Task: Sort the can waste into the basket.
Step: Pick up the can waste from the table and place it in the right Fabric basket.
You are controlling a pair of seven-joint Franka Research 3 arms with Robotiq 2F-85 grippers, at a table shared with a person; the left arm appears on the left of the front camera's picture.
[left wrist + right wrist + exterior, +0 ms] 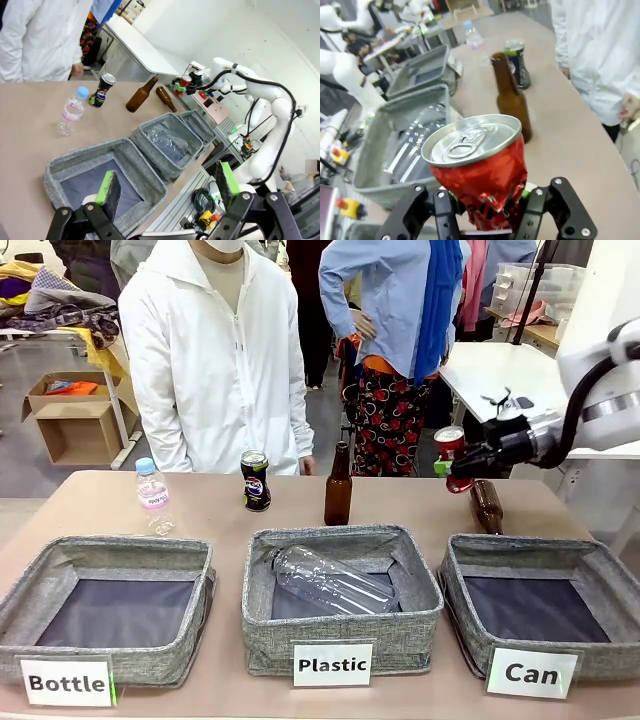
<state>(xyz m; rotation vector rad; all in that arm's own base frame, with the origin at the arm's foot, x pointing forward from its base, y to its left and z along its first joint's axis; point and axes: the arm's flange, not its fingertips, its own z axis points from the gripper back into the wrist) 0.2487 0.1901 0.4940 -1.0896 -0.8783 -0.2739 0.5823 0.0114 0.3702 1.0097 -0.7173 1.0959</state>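
The big brown table is holding three grey baskets in a row on the robot's side. The Can basket is sitting at the right end, and nothing is lying in it. The right arm is reaching in from the right, over the far part of the table, past that basket's back rim.

The red can is hanging in the air there, all crumpled. It is standing tall with its silver top pointing up. The Can basket is lying below it, nearer to the robot and a bit to the right. So I am thinking the arm needs to pull the can back toward itself until it is over the basket's dark floor. A brown bottle is lying on the table just under the can, so the can should be going over it.

The black-and-blue can is standing upright well apart, left of the middle, near the person.

The right claw is squeezing tight on the lower part of the red can. The left claw is gaping wide, holding nothing, and hovering clear of the Bottle basket. The right claw looks nearer to the black-and-blue can.
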